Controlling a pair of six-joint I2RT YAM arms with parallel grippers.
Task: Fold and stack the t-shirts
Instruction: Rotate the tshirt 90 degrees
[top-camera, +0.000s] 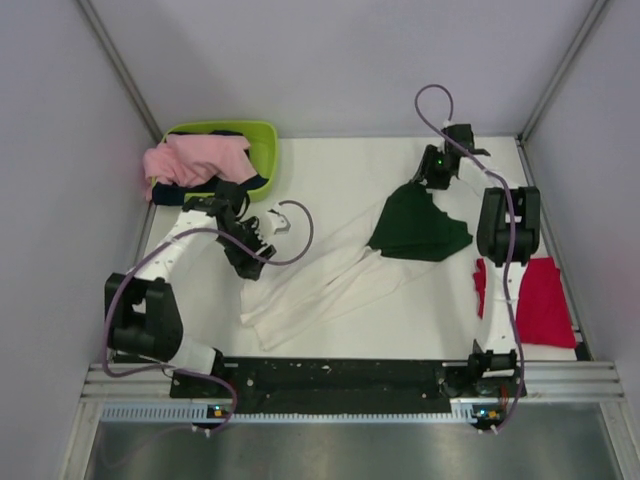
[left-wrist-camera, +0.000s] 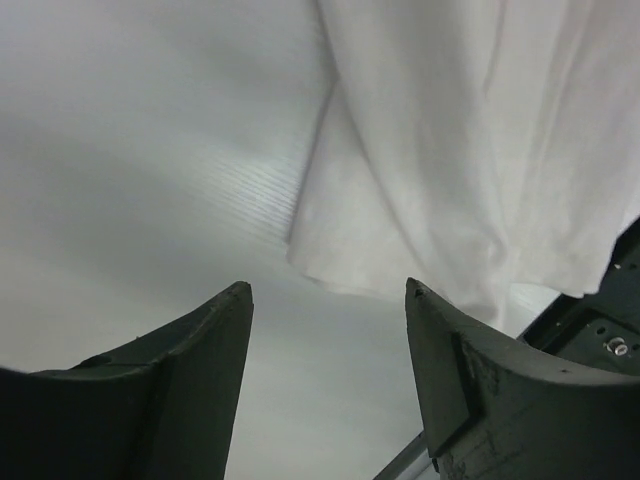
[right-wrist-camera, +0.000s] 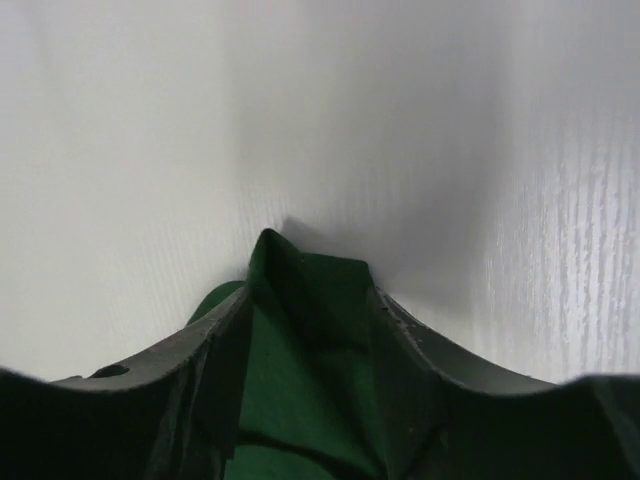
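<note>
Top view. My left hand (top-camera: 258, 255) hangs low over the white counter (top-camera: 330, 170), left of centre, just beside the near-left end of the white t-shirt with dark green sleeves (top-camera: 310, 285). That shirt lies stretched in a loose, wrinkled band, running diagonally from near-left to far-right across the middle. One dark green sleeve (top-camera: 415, 230) fans out at its far-right end. My right hand (top-camera: 428, 180) sits at the far tip of that sleeve, which rises to meet it. The plain red t-shirt (top-camera: 545, 295) lies flat at the right edge of the counter, near side, partly behind my right arm and close to the white shirt's green sleeve. A lime-green plastic basket (top-camera: 265, 135) stands in the far-left corner, with pink cloth (top-camera: 190, 160) spilling over its left rim.

Left wrist view. My left hand (left-wrist-camera: 326, 290) stands open, its fingers wide apart with nothing between them. The white shirt's (left-wrist-camera: 450, 150) folded edge lies just ahead of the fingertips, not touching them. Bare counter (left-wrist-camera: 130, 150) fills the left.

Right wrist view. My right hand (right-wrist-camera: 310, 300) is part open around the green sleeve (right-wrist-camera: 305, 270). The cloth is bunched between both fingers (right-wrist-camera: 215, 340) and peaks up past their tips. The counter (right-wrist-camera: 150, 150) lies beyond it.
</note>
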